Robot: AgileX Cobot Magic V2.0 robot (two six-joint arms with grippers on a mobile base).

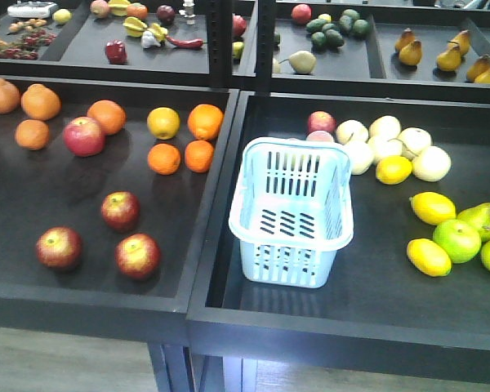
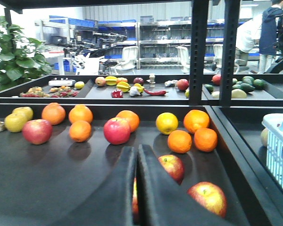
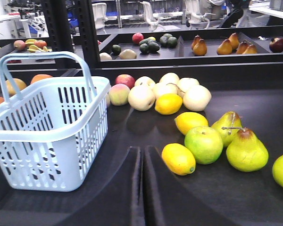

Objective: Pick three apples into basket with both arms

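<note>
3 apples (image 1: 120, 210) lie apart from each other in the near half of the left tray (image 1: 33, 286), with oranges (image 1: 163, 158) farther back. The basket (image 1: 290, 265) stands upright in the right tray (image 1: 376, 310), just past the divider. We see our left gripper (image 2: 136, 153) low over the left tray, apples just beyond its tips, fingers pressed nearly together and grasping nothing. Our right gripper (image 3: 142, 153) is equally narrow, beside the basket and near lemons (image 3: 178, 158) and pears (image 3: 246, 150).

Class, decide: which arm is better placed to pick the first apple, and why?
Left. The apples lie just beyond the left fingers; the right fingers face the basket and lemons.
</note>
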